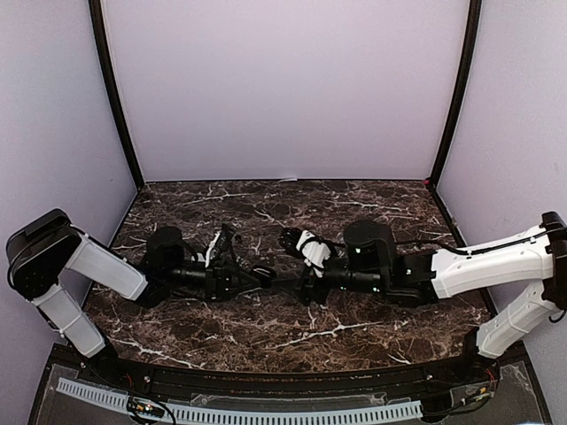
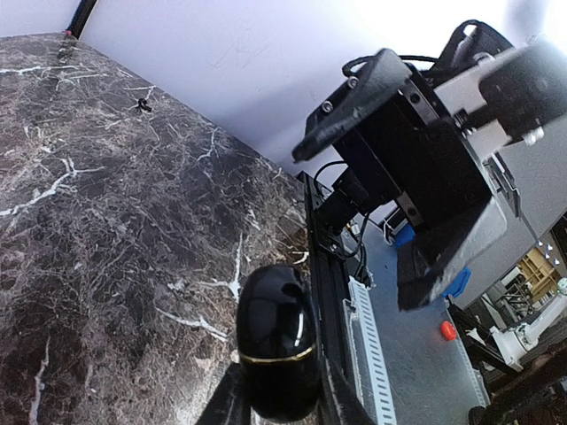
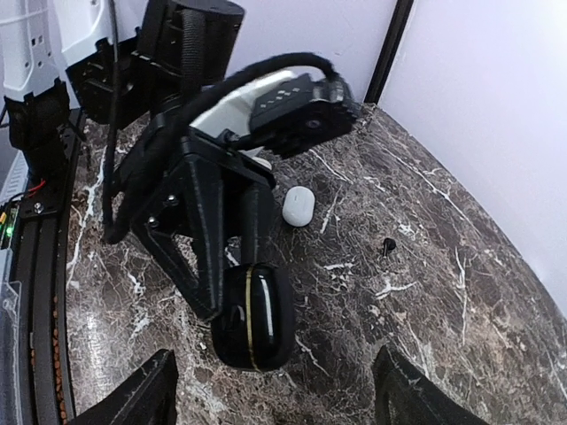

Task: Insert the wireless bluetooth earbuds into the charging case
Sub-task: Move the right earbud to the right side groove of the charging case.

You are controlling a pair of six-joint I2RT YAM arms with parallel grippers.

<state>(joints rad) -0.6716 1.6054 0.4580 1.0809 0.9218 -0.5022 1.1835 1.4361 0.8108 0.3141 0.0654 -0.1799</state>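
1. The left gripper [image 3: 226, 283] is pinching the black charging case [image 3: 257, 320], its jaws pressed onto the case's sides. It is holding the case well above the marble table [image 3: 425, 336]; the case is not touching it.
2. The right gripper [image 3: 276, 390] is still fairly wide but closing. Its fingers [image 3: 159, 390] are showing at both lower corners of the right wrist view and are gripping nothing.
3. The case is sitting at 12 o'clock from the right gripper, just ahead of the open fingers. Its gold seam is reading as unbroken, so the lid is looking closed.
4. What is looking like a tiny black earbud [image 3: 387, 246] is lying on the table at about 1 o'clock from the right gripper, well apart. It is at 2 o'clock from the case.
5. A white case [image 3: 299, 205] is lying farther off, near 12 o'clock.
6. In my judgement the lid is needing to be opened first. The left gripper should be staying steady and clear of the seam while the right fingers are working the lid edge, before reaching for the bud.
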